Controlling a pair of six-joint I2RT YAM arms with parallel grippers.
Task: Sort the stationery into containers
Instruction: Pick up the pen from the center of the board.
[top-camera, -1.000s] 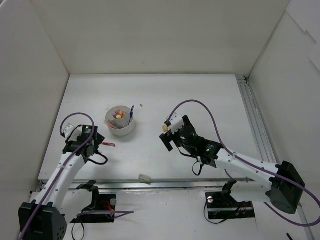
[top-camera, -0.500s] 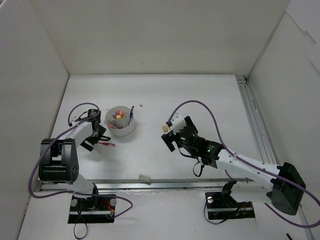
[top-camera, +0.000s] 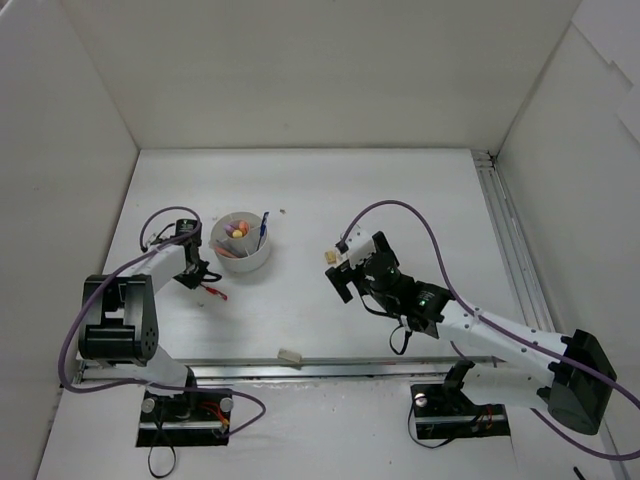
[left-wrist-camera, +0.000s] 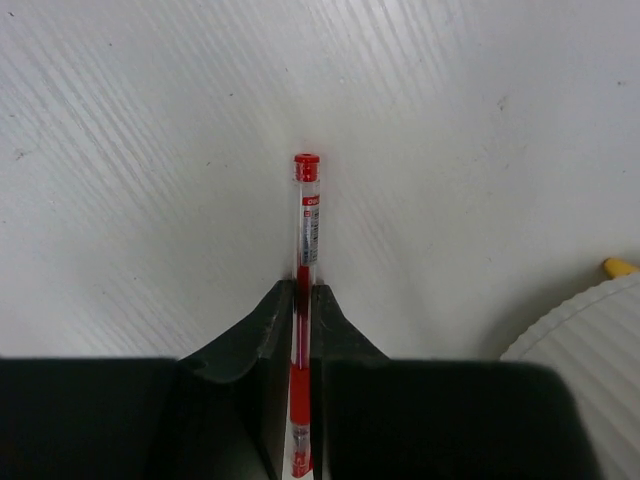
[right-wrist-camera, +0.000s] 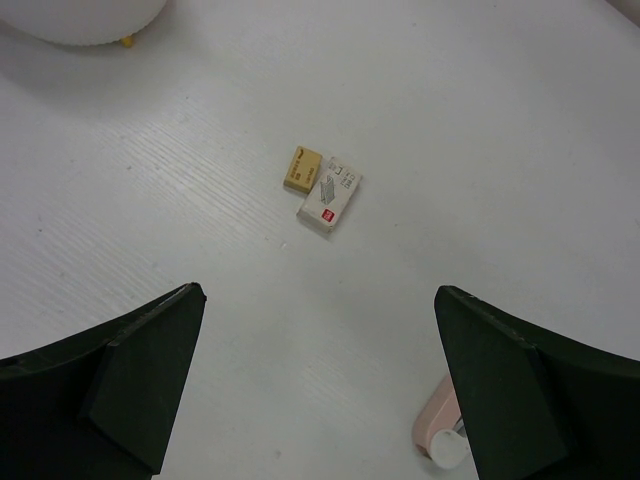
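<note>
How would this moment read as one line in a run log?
left gripper: shut on red pen | right gripper: open, above eraser, no contact | white cup: markers and blue pen inside

A flat white bench (top-camera: 400, 190) with a finely ridged surface fills the view. Plain white back wall panel (top-camera: 320, 70), left wall panel (top-camera: 50, 200) and right wall panel (top-camera: 590, 150) rise from the bench's edges. A silver metal side rail (top-camera: 510, 240) runs along the bench's right edge. A silver metal front rail (top-camera: 350, 368) runs along its near edge. A tiny dark speck (top-camera: 282, 211) lies on the bench's far half.
</note>
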